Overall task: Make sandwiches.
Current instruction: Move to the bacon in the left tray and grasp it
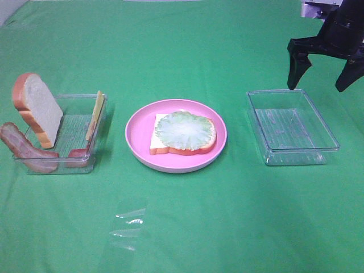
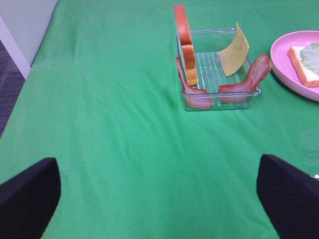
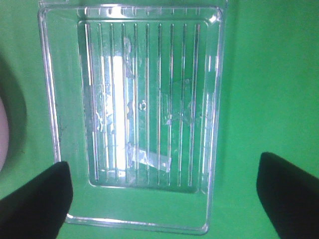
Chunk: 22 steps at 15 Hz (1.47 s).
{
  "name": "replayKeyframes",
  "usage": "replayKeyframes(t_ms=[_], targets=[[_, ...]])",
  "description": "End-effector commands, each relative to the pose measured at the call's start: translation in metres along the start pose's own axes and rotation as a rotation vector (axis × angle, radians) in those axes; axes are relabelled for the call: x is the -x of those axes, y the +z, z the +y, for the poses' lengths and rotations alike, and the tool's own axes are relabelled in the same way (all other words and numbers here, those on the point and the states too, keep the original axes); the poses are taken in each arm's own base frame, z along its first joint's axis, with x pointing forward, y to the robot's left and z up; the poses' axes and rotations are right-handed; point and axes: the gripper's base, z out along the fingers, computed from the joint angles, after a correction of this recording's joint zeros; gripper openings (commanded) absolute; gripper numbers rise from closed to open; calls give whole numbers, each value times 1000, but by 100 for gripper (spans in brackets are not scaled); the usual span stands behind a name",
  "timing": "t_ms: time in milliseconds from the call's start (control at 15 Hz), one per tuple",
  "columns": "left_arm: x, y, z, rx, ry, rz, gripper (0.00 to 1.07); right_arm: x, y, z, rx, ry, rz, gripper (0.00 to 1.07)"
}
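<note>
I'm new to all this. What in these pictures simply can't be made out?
- The left gripper: the left wrist view's edge cuts off all but two dark fingertips, and the high view misses it entirely.
- The right gripper: its arm is cut off by the high view's top edge.
- The pink plate: partly cut off by the left wrist view's edge.
- The clear shiny patch on the cloth: too faint to identify.
- The bread: mostly hidden under the lettuce.

Round pink plate (image 1: 136, 122) bearing lettuce-topped white bread slice (image 1: 160, 143) sits between left clear plastic tray (image 1: 74, 101), holding leaning bread slice (image 1: 38, 108), bacon strips (image 1: 23, 148) and cheese slice (image 1: 95, 116), and right clear plastic tray (image 1: 293, 128).
</note>
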Motion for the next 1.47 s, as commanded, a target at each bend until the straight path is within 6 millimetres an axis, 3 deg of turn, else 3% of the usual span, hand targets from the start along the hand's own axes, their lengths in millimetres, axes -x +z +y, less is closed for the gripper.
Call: replayKeyframes(t_ms=[67,267,333,600,733,933,1000,1467], targets=[[0,-2,0,2,4,-28,102,-35,-22,1,-13,-13,89,96],[0,-2,0,2,4,-28,102,-89,-43,5,-13,5,87,96],[0,-2,0,2,4,-28,102,-146,-71,10,-5,9,-2,96],[0,-2,0,2,4,-28,102,-246,-103,16,-9,30,-240,96],[0,-2,0,2,4,-28,102,-293,-100,18,-5,62,-309,96],[0,-2,0,2,4,-28,102,-333,-90,17,-19,74,-410,96],[0,-2,0,2,4,-28,102,-354,-86,17,-27,67,-509,96],[0,-2,0,2,4,-28,102,-408,-81,13,-87,52,-780,96]])
